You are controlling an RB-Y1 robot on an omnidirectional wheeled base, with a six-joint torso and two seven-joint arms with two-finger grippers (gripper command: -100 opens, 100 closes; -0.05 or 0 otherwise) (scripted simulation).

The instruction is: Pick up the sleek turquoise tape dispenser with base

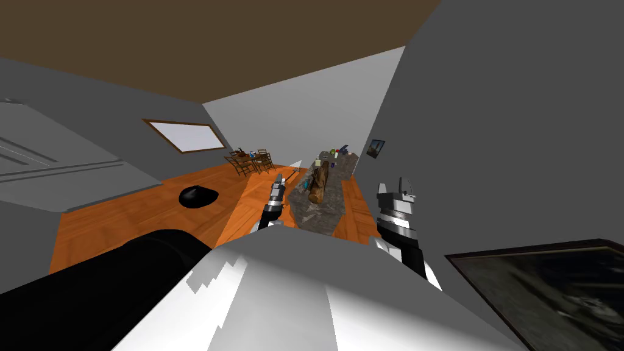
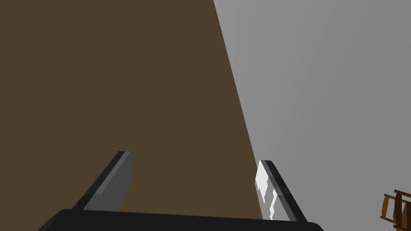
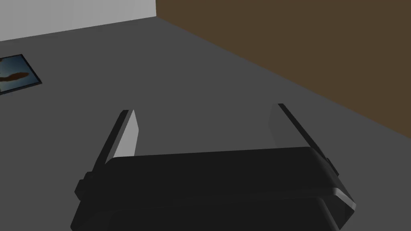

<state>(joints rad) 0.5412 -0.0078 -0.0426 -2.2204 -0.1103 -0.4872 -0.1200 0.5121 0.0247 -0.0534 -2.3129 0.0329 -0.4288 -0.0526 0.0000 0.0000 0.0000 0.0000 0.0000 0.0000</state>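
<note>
Left gripper [image 2: 193, 157] and right gripper [image 3: 203, 108] point upward, flanking the counter [image 1: 317, 212], fingers spread wide.

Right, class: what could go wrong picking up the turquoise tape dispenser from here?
The small turquoise item, probably the dispenser, sits beside a brown log on the crowded counter; reaching in could knock the log. The left pincer and right pincer, both open, are well short of it; the approach may drift.
</note>
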